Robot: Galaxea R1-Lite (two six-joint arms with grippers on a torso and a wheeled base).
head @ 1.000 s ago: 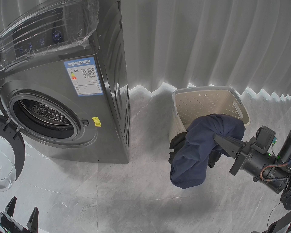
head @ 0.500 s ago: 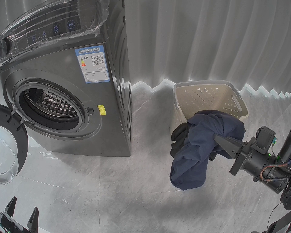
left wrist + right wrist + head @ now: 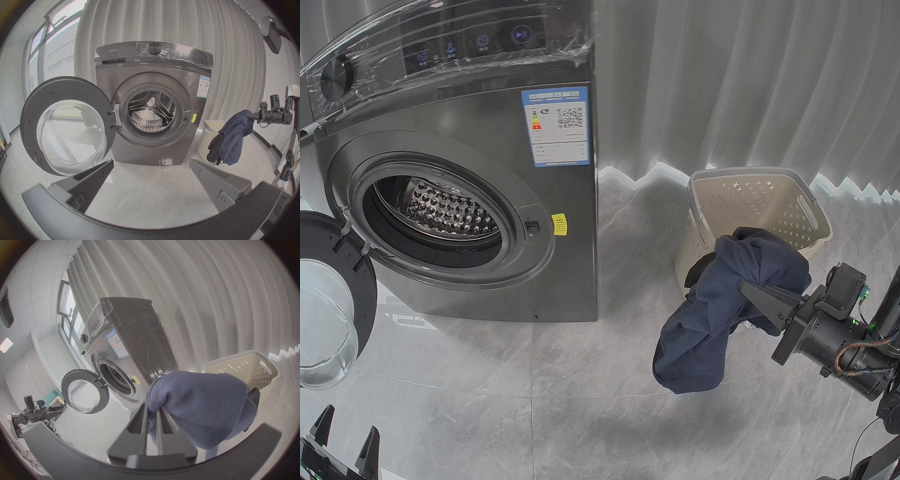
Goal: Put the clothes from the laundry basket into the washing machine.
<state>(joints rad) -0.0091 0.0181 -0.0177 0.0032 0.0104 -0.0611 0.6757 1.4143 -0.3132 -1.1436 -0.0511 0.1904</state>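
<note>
The right gripper has its jaws closed on a navy blue garment. The garment hangs in the air in front of the laundry basket, with its lower end above the floor. A black garment hangs just beside it at the basket's near wall. The washing machine stands to the left, its door swung wide and the drum exposed. The left gripper sits low, facing the machine, jaws spread apart.

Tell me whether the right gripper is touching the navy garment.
Touching. The right wrist view shows the right gripper shut on a fold of the navy garment.
</note>
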